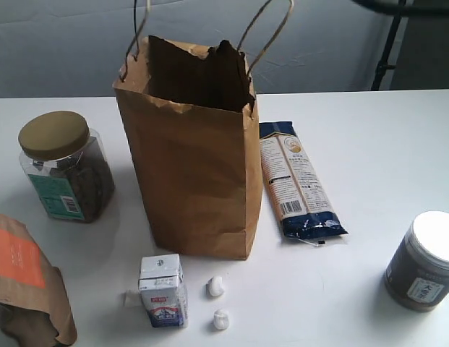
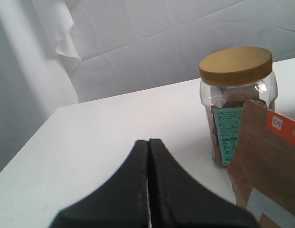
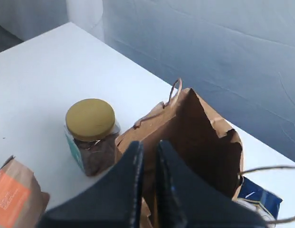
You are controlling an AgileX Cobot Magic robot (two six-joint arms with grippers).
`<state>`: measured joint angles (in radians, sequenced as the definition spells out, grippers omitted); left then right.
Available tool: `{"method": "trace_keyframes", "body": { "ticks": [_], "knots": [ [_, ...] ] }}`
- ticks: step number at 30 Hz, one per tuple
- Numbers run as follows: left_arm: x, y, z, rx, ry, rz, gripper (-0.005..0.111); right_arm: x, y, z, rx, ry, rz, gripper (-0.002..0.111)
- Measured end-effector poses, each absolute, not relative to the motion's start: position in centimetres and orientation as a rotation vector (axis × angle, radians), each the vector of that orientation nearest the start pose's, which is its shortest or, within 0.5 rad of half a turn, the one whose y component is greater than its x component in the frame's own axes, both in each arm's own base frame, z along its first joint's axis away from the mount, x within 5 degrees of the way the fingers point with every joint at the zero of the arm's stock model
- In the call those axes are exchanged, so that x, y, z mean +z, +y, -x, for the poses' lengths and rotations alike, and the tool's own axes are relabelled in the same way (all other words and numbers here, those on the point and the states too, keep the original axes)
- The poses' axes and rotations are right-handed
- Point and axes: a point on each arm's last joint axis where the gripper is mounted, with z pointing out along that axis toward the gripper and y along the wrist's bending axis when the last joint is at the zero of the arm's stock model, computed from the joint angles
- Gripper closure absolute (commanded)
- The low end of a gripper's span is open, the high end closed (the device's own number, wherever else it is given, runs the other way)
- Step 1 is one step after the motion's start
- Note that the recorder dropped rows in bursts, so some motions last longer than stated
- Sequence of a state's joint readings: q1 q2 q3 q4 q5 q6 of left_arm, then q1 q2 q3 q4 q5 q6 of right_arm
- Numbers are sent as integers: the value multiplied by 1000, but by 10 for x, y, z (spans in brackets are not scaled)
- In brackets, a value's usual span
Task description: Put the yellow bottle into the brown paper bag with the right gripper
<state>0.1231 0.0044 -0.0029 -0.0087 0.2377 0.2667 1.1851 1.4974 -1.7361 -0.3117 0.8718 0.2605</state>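
The yellow bottle shows in none of the views. The brown paper bag stands upright mid-table, mouth open, its inside dark. In the right wrist view my right gripper hangs above the bag, over its rim on the side toward the gold-lidded jar. Its fingers are parted by a narrow gap with nothing between them. My left gripper is shut and empty, well above the white table near the far left. Neither gripper shows in the exterior view.
A clear jar with a gold lid stands left of the bag, a brown pouch with orange label front left. A noodle packet lies right of the bag, a dark jar with white lid front right. A small carton and two white pieces sit in front.
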Motion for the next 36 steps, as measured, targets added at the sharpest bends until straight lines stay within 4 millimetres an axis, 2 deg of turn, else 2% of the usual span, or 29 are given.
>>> {"method": "trace_keyframes", "body": {
  "ticks": [2,5,8,12,16,21,25,28,32,36],
  "knots": [
    [192,7,-55,280,1727,-118,107,452,276,-132,529,1849,977,108],
    [192,7,-55,280,1727,-118,107,434,241,-129,621,1815,875,108],
    [192,7,-55,280,1727,-118,107,401,205,-137,675,1854,756,108],
    [192,7,-55,280,1727,-118,107,345,150,-146,607,1908,605,108],
    [192,7,-55,280,1727,-118,107,307,101,-131,526,1792,515,108],
    [192,7,-55,280,1727,-118,107,267,57,-104,431,1710,353,108],
    [192,7,-55,280,1727,-118,107,241,34,-86,378,1682,216,108],
    [192,7,-55,280,1727,-118,107,230,24,-72,309,1626,193,108],
    [192,7,-55,280,1727,-118,107,212,18,-57,248,1582,221,108],
    [192,7,-55,280,1727,-118,107,201,18,-54,242,1614,248,108]
  ]
}}
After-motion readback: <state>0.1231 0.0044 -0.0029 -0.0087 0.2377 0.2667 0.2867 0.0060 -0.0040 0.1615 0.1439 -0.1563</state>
